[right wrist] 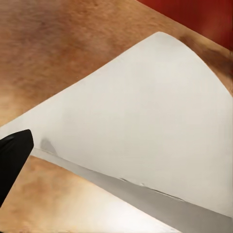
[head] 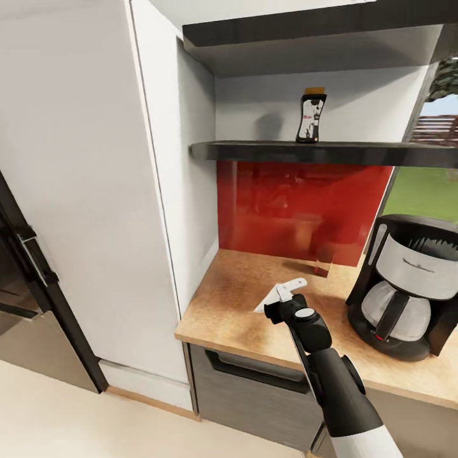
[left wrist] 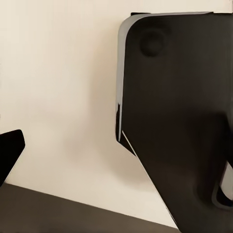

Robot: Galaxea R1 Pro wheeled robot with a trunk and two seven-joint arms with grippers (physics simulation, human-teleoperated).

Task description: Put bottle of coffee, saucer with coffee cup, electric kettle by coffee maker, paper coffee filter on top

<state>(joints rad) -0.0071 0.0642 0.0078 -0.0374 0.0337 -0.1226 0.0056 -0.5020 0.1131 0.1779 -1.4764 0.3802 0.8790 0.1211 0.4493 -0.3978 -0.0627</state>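
Right now the right gripper (head: 284, 301) hangs low over the kitchen countertop (head: 235, 299), its tip at the paper coffee filter (head: 272, 298), which sticks out at an angle just above the wood; I cannot tell how wide its jaws stand or whether they grip the paper. The coffee maker (head: 404, 286) stands off to its right, and the bottle of coffee (head: 311, 116) sits well above on the kitchen shelf (head: 324, 152).

The right arm (head: 331, 375) is glossy black with a white lower sleeve. A round white cap marks its wrist. Its gripper (head: 287, 294) has black fingers.
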